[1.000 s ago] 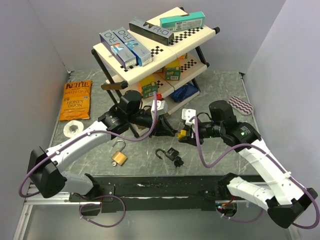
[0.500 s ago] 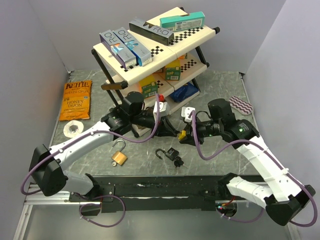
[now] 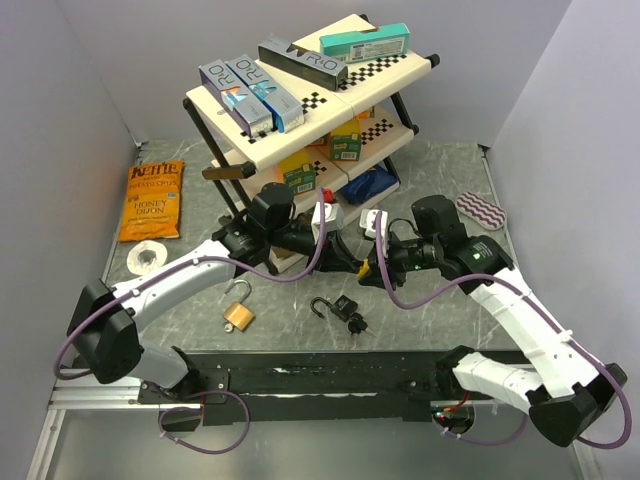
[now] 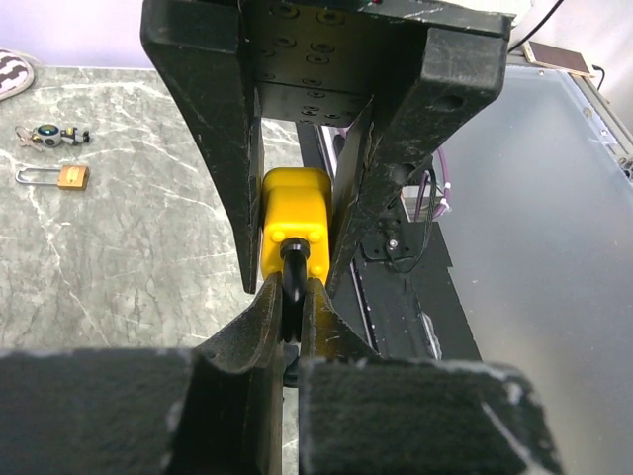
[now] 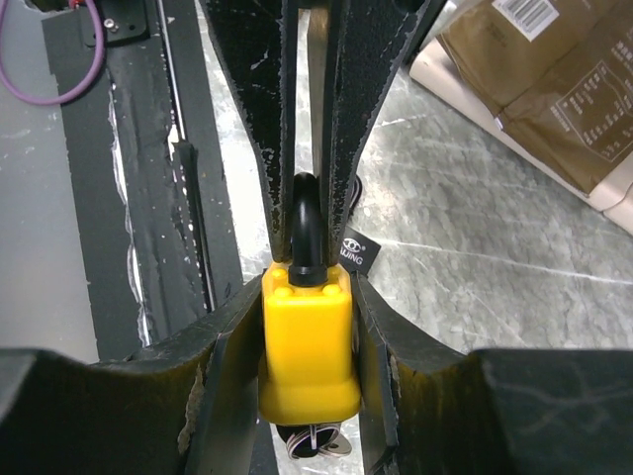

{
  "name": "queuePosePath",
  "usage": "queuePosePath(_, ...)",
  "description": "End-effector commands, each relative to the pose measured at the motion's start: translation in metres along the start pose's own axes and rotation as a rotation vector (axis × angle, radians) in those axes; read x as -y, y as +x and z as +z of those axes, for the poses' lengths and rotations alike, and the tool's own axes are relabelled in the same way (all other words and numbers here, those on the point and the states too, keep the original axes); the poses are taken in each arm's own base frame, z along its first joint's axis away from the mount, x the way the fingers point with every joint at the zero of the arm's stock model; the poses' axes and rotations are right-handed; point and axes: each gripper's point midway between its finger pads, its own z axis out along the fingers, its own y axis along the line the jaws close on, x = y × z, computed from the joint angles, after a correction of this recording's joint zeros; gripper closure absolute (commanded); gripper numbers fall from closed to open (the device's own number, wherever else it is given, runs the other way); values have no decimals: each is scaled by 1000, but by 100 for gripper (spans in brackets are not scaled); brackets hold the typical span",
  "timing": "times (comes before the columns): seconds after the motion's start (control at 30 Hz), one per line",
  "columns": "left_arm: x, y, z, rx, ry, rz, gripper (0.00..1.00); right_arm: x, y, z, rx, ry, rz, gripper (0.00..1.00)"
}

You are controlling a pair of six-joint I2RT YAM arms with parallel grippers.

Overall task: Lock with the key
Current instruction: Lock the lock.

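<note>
A yellow padlock (image 3: 368, 268) hangs above the table in front of the shelf rack, held between both grippers. My right gripper (image 5: 307, 297) is shut on its yellow body (image 5: 307, 341). My left gripper (image 4: 292, 297) is shut on the black shackle (image 4: 294, 277), which rises from the body's top (image 5: 305, 223). A bit of silvery key and ring (image 5: 315, 445) shows under the body's lower end. In the top view my left gripper (image 3: 350, 262) and right gripper (image 3: 374, 266) meet tip to tip.
On the table lie a brass padlock (image 3: 238, 315), a black padlock with an open shackle (image 3: 335, 305) and a small key (image 3: 356, 322). The shelf rack (image 3: 300, 100) stands just behind. A chips bag (image 3: 152, 200), tape roll (image 3: 146, 258) and patterned pouch (image 3: 482, 211) lie at the sides.
The two grippers have stayed nearly where they were, still holding the padlock between them. Both grips look unchanged.
</note>
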Motion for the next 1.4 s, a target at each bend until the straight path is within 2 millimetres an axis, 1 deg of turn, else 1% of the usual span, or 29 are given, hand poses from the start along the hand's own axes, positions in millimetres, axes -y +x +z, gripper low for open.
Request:
queuePosePath(0.0,27,4,26,9,163,42,99,10,-124,-9,401,11,-356,100)
queuePosePath(0.2,32,11,33,2,191,49,99,7,-127,-7,426,2,-369,100)
queuePosePath(0.27,31,9,35,13,184,71,99,4,-126,-6,430,-3,-367,100)
queuePosePath(0.4,31,11,42,7,181,80,99,1,-124,-3,435,-13,-371,100)
queuePosePath(0.5,30,10,40,-6,162,85,99,-1,-118,-3,421,-15,-373,100)
queuePosePath(0.53,30,11,38,-16,158,84,99,-3,-112,-4,407,-15,-367,100)
queuePosePath(0.6,30,13,33,-33,149,83,99,-5,-107,-5,394,-15,-369,100)
queuePosePath(0.7,28,9,24,-26,114,96,99,-7,-92,-6,355,-15,-355,100)
queuePosePath(0.77,23,8,18,-29,76,97,97,-9,-80,-7,331,-12,-332,100)
queuePosePath(0.8,22,3,13,-21,60,109,94,-6,-75,-9,322,-1,-322,100)
queuePosePath(0.83,22,6,9,-35,53,97,93,-7,-70,-9,313,-1,-315,100)
queuePosePath(1.0,13,-4,-8,-37,-27,149,90,-5,-44,-12,256,7,-266,100)
queuePosePath(1.1,8,-12,-16,-29,-71,163,85,-2,-34,-13,233,11,-246,100)
queuePosePath(1.17,4,-15,-21,-28,-102,177,80,1,-30,-14,225,18,-246,100)
queuePosePath(1.23,2,-18,-23,-23,-123,186,78,2,-27,-14,217,15,-241,100)
queuePosePath(1.27,2,-22,-25,-15,-130,191,71,2,-26,-14,215,16,-244,100)
queuePosePath(1.37,2,-27,-28,-5,-147,199,59,2,-25,-14,206,6,-244,100)
